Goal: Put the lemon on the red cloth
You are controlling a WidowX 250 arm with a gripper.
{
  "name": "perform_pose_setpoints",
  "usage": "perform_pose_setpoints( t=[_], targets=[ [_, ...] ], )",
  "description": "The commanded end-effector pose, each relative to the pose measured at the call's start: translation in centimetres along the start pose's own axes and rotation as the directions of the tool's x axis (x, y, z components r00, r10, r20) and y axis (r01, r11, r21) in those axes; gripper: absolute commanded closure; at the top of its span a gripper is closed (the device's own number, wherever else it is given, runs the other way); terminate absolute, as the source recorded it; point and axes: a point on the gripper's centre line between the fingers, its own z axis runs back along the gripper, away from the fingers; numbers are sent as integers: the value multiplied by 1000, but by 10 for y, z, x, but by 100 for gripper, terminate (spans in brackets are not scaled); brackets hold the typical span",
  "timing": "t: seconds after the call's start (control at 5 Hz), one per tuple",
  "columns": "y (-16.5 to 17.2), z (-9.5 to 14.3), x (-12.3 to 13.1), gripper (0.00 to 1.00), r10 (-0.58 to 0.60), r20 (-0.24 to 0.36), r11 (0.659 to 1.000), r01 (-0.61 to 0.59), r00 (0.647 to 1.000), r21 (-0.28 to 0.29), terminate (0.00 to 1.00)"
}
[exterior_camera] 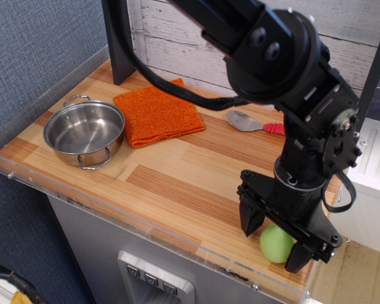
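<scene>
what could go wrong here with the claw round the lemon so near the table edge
1. The small yellow-green plastic lemon sits close to the front edge of the wooden table; if a finger of the black claw nudges it, it might roll toward the clear plastic lip.
2. The lemon is smooth and round, so it may squirt out as the claw closes.
3. The orange-red ribbed cloth lies far across the table, beside the steel pot, so a loose grip could drop it on the way.
</scene>
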Motion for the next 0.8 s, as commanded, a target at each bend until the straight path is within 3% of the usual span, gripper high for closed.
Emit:
perform_pose_setpoints(
  t=[0.0,0.2,0.4,0.6],
  targets=[
    [-1,5,1,100,57,96,998,-56,994,-11,0],
    [2,9,-2,100,90,102,995,-85,991,-50,0],
    [5,17,-3,100,98,95,995,-94,991,-47,0],
    [8,35,-3,100,83,90,997,-83,992,-8,0]
  ],
)
